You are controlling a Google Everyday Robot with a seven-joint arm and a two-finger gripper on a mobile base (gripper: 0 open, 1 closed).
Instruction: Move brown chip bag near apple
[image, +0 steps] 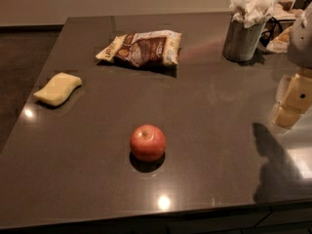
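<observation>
The brown chip bag (pixel 141 48) lies flat on the dark countertop at the back, left of centre, its cream ends pointing left and right. The red apple (pixel 147 142) stands alone near the front middle, well apart from the bag. My gripper (pixel 292 104) hangs at the right edge of the view, above the counter, far from both the bag and the apple. It holds nothing that I can see. Its shadow falls on the counter at the front right.
A pale-yellow sponge (pixel 58 88) lies near the counter's left edge. A metal cup stuffed with white napkins (pixel 243 35) stands at the back right. The counter's front edge (pixel 146 217) runs close below the apple. Floor lies to the left.
</observation>
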